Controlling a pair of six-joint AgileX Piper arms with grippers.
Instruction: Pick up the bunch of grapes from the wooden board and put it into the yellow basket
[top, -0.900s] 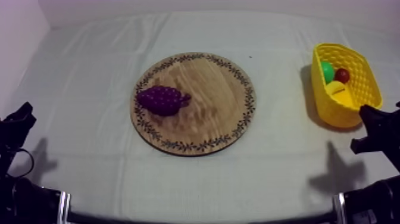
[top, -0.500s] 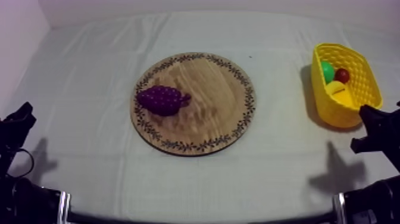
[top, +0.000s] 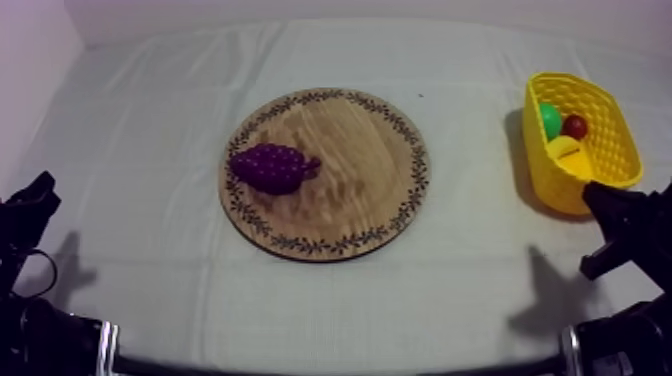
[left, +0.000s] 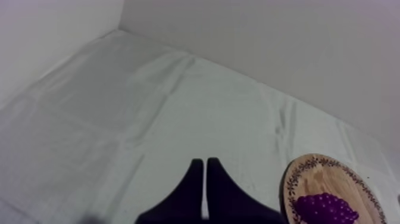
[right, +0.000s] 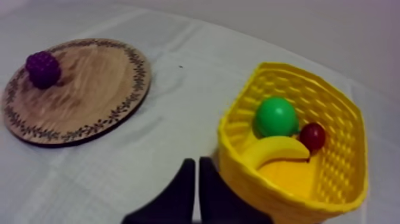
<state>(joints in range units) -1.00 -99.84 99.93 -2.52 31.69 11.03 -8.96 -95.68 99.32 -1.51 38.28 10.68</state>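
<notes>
Top view: the bunch of grapes (top: 270, 167) lies on the round wooden board (top: 350, 160) at the tabletop's middle, close to the board's left rim. The yellow basket (top: 622, 140) stands at the tabletop's right edge, holding a banana (top: 568, 155), a green fruit (top: 550, 120) and a small red fruit (top: 574, 126).

Left wrist view: your left gripper (left: 205, 162) hangs over bare cloth (left: 119, 107) toward the tabletop's left edge, fingers pressed together in a narrow wedge, with the board and grapes off to one side.

Right wrist view: your right gripper (right: 197, 162), fingers likewise pressed together, sits just beside the basket's near wall, well apart from the grapes.
</notes>
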